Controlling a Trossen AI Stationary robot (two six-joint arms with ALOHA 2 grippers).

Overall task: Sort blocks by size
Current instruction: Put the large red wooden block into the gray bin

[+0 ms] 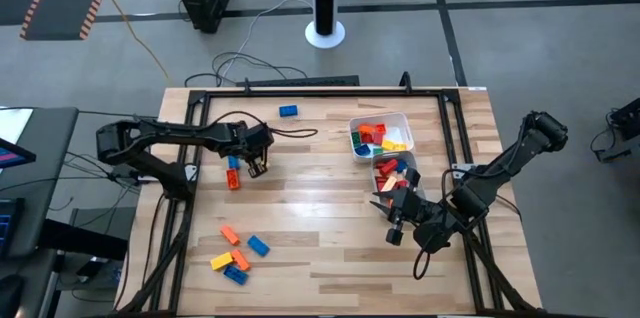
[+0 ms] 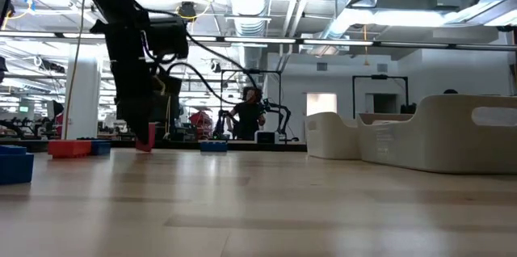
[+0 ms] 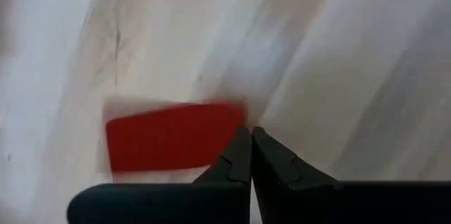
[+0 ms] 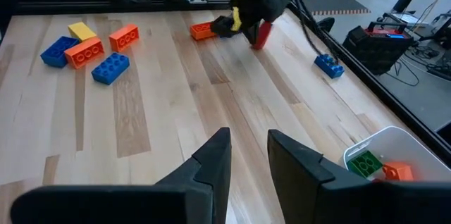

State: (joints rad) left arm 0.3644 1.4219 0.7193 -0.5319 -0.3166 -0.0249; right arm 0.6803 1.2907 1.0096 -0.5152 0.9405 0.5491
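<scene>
1 small red plastic block (image 3: 173, 138) sits on the table under the shut left gripper (image 1: 257, 165) near the bench's left edge — a thin corner hold could slip. Right gripper (image 4: 246, 155) waits spread beside the white tubs (image 1: 400, 121).

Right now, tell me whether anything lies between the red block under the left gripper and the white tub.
Nothing visible does. The left gripper is shut above the red block on bare wood, and the stretch of table from there to the white tub is open. One blue block lies off that line, nearer the far edge.
</scene>
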